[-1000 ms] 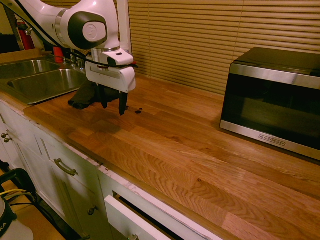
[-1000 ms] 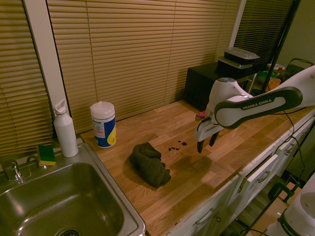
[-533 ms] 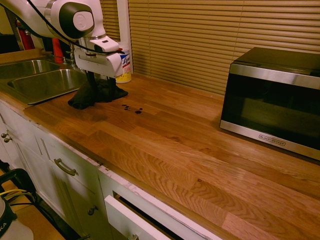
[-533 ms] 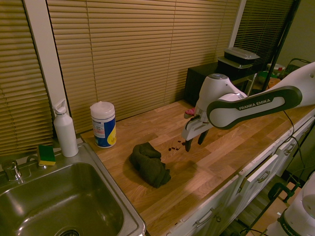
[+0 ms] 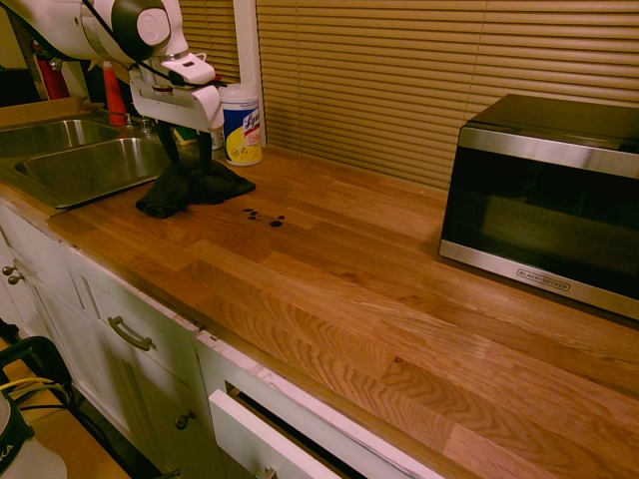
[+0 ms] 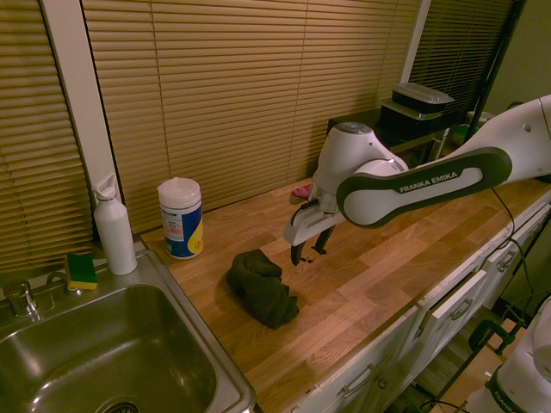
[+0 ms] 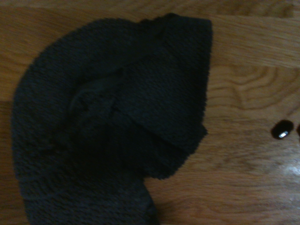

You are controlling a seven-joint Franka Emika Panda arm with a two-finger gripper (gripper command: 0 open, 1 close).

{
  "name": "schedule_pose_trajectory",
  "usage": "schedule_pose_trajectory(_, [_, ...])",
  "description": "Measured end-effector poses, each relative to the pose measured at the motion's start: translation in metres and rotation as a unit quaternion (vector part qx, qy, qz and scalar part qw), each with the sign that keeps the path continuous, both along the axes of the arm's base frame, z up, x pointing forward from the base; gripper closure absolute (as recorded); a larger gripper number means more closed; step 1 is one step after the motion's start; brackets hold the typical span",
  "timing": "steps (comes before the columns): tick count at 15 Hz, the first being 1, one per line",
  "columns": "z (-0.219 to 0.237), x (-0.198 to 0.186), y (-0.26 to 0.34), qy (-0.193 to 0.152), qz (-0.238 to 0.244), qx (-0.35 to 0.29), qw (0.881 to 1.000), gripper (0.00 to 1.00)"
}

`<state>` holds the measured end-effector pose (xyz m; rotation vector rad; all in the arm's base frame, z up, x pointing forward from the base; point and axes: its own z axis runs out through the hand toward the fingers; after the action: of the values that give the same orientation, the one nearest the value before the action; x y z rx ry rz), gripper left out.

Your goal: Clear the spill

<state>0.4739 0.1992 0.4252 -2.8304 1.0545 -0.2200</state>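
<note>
The spill [image 5: 266, 217] is a small cluster of dark droplets on the wooden counter, just right of the cloth. One droplet [image 7: 282, 129] shows glossy in the wrist view. A dark crumpled cloth [image 5: 190, 188] [image 6: 261, 286] lies beside it and fills most of the wrist view [image 7: 112, 126]. My gripper [image 5: 185, 156] [image 6: 307, 249] hangs open just above the cloth's end nearest the spill, fingers pointing down, holding nothing. In the second exterior view the arm hides part of the spill.
A wipes canister [image 5: 242, 124] [image 6: 181, 217] stands by the blinds behind the cloth. A steel sink [image 5: 85, 165] [image 6: 95, 361] lies past it, with a white bottle [image 6: 114, 228] and a sponge [image 6: 82, 269] at its rim. A microwave [image 5: 544, 195] sits farther along the counter.
My gripper has moved along the counter from beyond the spill toward the sink, and now hangs over the cloth. It stayed open. Cloth and droplets have not moved.
</note>
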Motion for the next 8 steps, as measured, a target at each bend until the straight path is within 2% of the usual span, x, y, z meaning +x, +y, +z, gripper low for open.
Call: schedule_pose_trajectory(8, [0.005, 0.027, 0.07, -0.017, 0.034, -0.005, 0.999, 0.0])
